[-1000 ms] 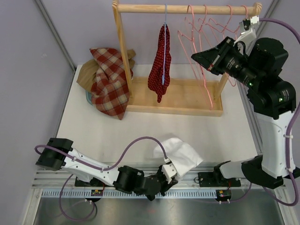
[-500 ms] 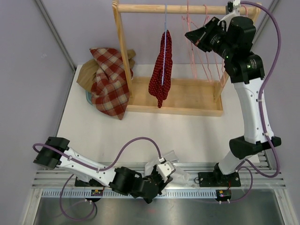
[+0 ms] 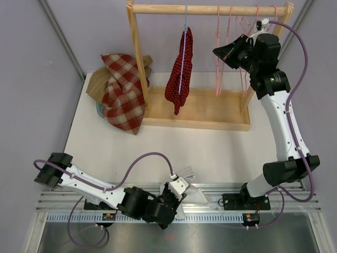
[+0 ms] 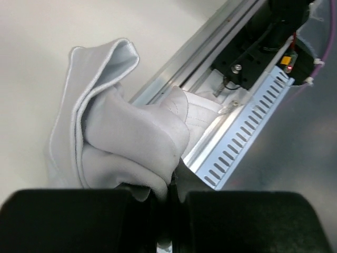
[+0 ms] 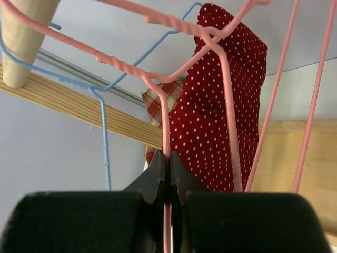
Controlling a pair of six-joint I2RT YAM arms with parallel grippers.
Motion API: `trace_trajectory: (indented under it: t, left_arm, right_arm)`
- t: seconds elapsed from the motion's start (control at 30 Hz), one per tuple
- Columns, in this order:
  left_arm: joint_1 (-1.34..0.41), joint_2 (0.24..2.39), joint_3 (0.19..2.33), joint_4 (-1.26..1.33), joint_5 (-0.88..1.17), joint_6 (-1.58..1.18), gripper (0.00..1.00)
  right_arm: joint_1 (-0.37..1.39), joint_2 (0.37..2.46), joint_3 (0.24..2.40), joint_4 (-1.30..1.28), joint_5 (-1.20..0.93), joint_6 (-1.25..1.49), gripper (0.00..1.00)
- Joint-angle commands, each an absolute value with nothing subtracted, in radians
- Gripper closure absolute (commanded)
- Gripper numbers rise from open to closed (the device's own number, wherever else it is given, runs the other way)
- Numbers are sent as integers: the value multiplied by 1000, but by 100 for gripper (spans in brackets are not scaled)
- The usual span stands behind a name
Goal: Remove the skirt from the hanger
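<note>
The left gripper (image 4: 171,185) is sitting at about 6 o'clock in the overhead view, low at the near edge of the table (image 3: 158,142). Its jaws are pressing almost completely together on a bunched fold of a white garment (image 4: 131,142). I am taking this to be the skirt, since it is lying free of any hanger. The cloth is trailing from the table surface across the metal rail (image 4: 247,121) that carries the arm bases, probably because the arm is drawing it down and away from the rack so it cannot snag. The right gripper (image 5: 168,167) is reaching up at roughly 1 o'clock to the wooden rack (image 3: 210,9). Its jaws are closed on nothing, behind the thin wire of a pink hanger (image 5: 164,126) just below the twisted neck. The bare hanger is hanging free on the bar. Other pink hangers are dangling just beside it. At 12 o'clock a red dotted garment (image 3: 179,74) is hanging from a blue hanger (image 3: 185,31), well apart from both grippers. A plaid cloth (image 3: 121,95) is lying heaped at about 10 o'clock against the rack's left post. Judging by how things are lying, the removal itself is looking finished, and what is remaining is letting go of the cloth.
</note>
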State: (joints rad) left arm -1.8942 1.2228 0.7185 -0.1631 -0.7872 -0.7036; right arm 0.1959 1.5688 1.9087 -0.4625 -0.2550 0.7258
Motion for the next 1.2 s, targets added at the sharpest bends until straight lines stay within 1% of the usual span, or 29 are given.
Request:
trace_trajectory:
  t: [0.0, 0.03, 0.07, 0.1, 0.13, 0.17, 0.3, 0.33, 0.37, 0.4, 0.43, 0.5, 0.53, 0.57, 0.6, 0.63, 0.67, 0.7, 0.73, 0.8, 0.83, 0.87, 0.93, 0.97, 1.0, 1.03, 1.07, 1.1, 1.17]
  left_arm:
    - [-1888, 1171, 805, -276, -962, -736, 100]
    - [-1858, 1161, 822, -308, -966, -715, 100]
    - [-1839, 1152, 851, -345, -979, -707, 100]
    - [-1816, 1137, 864, -406, -982, -693, 100]
    - [-1772, 1099, 871, -428, -983, -643, 100]
    - [-1747, 1073, 885, -451, -997, -611, 100]
    - [-1579, 942, 925, -450, -976, -398, 100]
    - [-1477, 915, 939, -440, -959, -303, 100]
    - [-1418, 875, 954, -408, -921, -255, 100]
    - [-1291, 858, 988, -381, -890, -205, 100]
    - [-1219, 850, 1009, -353, -853, -110, 100]
    - [-1059, 876, 1076, -301, -714, -51, 100]
    - [-896, 899, 1162, -298, -659, -26, 100]
    - [-815, 969, 1222, -301, -564, -20, 100]
    - [-739, 1006, 1280, -308, -516, -20, 100]
    - [-606, 1053, 1410, -314, -479, -29, 100]
    - [-548, 1095, 1475, -330, -404, -38, 100]
    - [-494, 1189, 1536, -331, -375, -47, 100]
    - [-409, 1239, 1680, -339, -345, -70, 100]
    - [-345, 1351, 1829, -370, -260, -92, 100]
    - [-297, 1461, 1900, -385, -232, -119, 100]
    - [-279, 1527, 2037, -421, -183, -132, 100]
    - [-243, 1685, 2133, -458, -158, -162, 100]
    - [-236, 1724, 2179, -488, -173, -169, 97]
    - [-232, 1756, 2175, -497, -184, -179, 91]
    - [-221, 1784, 2158, -502, -201, -222, 73]
    - [-215, 1811, 2134, -518, -225, -259, 20]
    - [-207, 1813, 2049, -520, -197, -282, 1]
    - [-204, 1752, 1940, -488, -183, -314, 1]
  right_arm:
    - [193, 1468, 1850, -475, -267, 710, 95]
    - [195, 1459, 1847, -489, -267, 687, 76]
    - [193, 1438, 1847, -526, -258, 675, 33]
    - [193, 1425, 1850, -547, -249, 661, 17]
    - [193, 1393, 1841, -567, -221, 640, 10]
    - [193, 1372, 1830, -596, -209, 628, 6]
    - [192, 1217, 1703, -629, -143, 562, 5]
    - [193, 1145, 1631, -630, -121, 543, 5]
    - [193, 1109, 1596, -634, -109, 535, 5]
    - [195, 1077, 1562, -638, -98, 528, 5]
    - [193, 1016, 1504, -640, -83, 513, 5]
    - [193, 967, 1454, -655, -66, 499, 5]
    - [192, 930, 1419, -666, -52, 491, 5]
    - [195, 917, 1407, -684, -49, 488, 5]
    - [193, 905, 1396, -693, -46, 486, 5]
    - [193, 890, 1382, -706, -49, 485, 5]
    - [193, 882, 1376, -722, -57, 485, 6]
    - [193, 874, 1368, -726, -63, 485, 6]
    - [193, 858, 1352, -729, -80, 488, 6]
    - [193, 841, 1335, -729, -92, 492, 7]
    - [195, 824, 1319, -729, -104, 494, 7]
    - [195, 819, 1315, -732, -109, 494, 7]
    - [193, 802, 1310, -742, -112, 486, 7]
    - [193, 798, 1312, -752, -113, 482, 7]
    - [193, 795, 1313, -758, -115, 476, 7]
    - [193, 782, 1319, -762, -117, 468, 8]
    - [193, 778, 1324, -762, -120, 463, 7]
    - [193, 773, 1327, -764, -124, 460, 7]
    - [193, 765, 1350, -747, -158, 453, 7]
